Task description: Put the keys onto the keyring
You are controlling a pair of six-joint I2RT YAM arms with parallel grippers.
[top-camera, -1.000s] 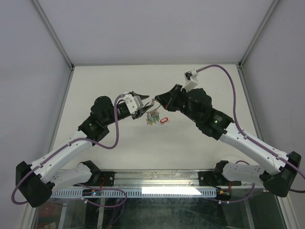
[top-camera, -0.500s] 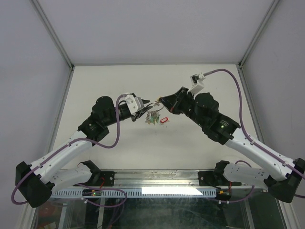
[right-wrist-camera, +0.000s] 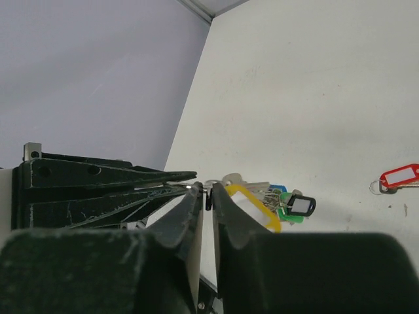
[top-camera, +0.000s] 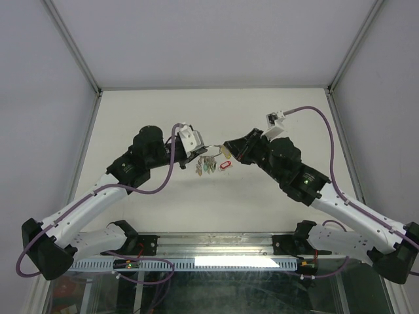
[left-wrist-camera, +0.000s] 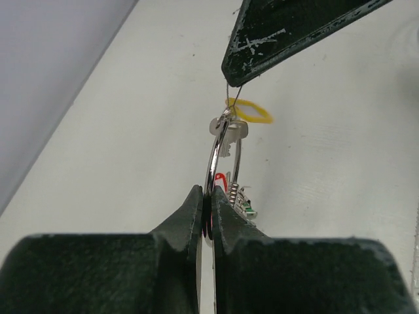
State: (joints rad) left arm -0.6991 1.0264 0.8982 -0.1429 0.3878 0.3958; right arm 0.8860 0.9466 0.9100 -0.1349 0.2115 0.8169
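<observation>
The silver keyring point(left-wrist-camera: 213, 156) hangs in the air between both grippers, above the middle of the table. My left gripper point(left-wrist-camera: 209, 196) is shut on its lower arc. My right gripper point(right-wrist-camera: 208, 190) pinches the thin small ring of the yellow-tagged key with only a hair of gap between its tips. Several keys point(right-wrist-camera: 275, 196) with yellow, blue, green and black heads dangle from the ring. From above, the bunch of keys point(top-camera: 208, 165) hangs below the left gripper point(top-camera: 201, 152) and the right gripper point(top-camera: 224, 146), which are a short way apart.
A red tag point(top-camera: 226, 165) with a small ring lies on the table just right of the hanging bunch; the red tag point(right-wrist-camera: 399, 176) lies apart from the grippers. White walls enclose the table on the left, back and right.
My left gripper has closed from open onto the keyring and turned slightly upward. The right arm has shifted a little to the right while keeping its hold.
</observation>
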